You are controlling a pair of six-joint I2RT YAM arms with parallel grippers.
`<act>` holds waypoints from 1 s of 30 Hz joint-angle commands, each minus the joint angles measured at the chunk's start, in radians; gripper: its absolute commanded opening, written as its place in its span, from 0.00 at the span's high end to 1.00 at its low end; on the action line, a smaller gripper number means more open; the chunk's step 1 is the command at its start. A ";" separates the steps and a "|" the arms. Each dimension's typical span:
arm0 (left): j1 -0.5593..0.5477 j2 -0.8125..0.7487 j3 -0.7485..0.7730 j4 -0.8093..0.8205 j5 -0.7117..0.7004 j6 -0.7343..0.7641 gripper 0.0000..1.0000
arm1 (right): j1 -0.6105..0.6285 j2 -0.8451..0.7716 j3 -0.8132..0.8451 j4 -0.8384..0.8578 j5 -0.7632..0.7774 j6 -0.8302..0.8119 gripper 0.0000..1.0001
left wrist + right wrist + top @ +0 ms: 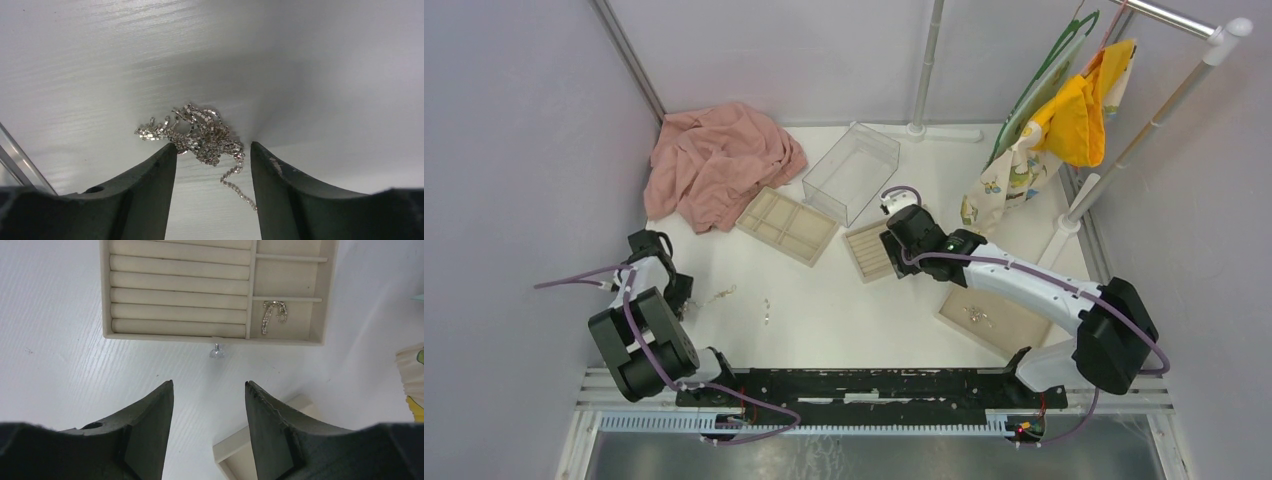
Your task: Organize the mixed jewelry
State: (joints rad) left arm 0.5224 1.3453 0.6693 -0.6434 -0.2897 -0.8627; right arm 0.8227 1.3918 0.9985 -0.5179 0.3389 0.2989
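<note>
A tangled silver rhinestone chain (pixel 200 135) lies on the white table. My left gripper (pixel 212 147) is open, low over it, with a fingertip at each side of the pile and the loose tail between them. In the top view the left gripper (pixel 680 290) is beside this chain (pixel 720 295), and a small silver piece (pixel 767 312) lies further right. My right gripper (pixel 209 382) is open and empty above the table, short of a beige ring-roll tray (pixel 177 332). A silver chain (pixel 272 316) lies in one tray compartment. A small clear knob is fixed to the tray's near edge.
A second beige tray (pixel 789 225) and a clear plastic box (pixel 851 170) stand at the back, with a pink cloth (pixel 719 165) at back left. A third tray (pixel 1014 330) with silver pieces lies under the right arm. Clothes hang on a rack (pixel 1064 110) at the right.
</note>
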 commanded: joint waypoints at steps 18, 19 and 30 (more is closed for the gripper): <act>-0.012 -0.190 0.145 -0.060 0.142 0.152 0.98 | -0.003 0.038 0.032 0.041 0.006 0.011 0.42; -0.027 -0.205 0.150 -0.059 0.150 0.149 0.98 | -0.002 0.034 0.027 0.046 0.006 0.011 0.42; -0.109 -0.194 0.097 -0.116 -0.073 0.077 0.16 | -0.004 0.029 0.006 0.069 -0.015 -0.031 0.42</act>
State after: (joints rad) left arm 0.4004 1.1149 0.8009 -0.7578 -0.2554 -0.7784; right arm 0.8227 1.4376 1.0077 -0.4835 0.3237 0.2928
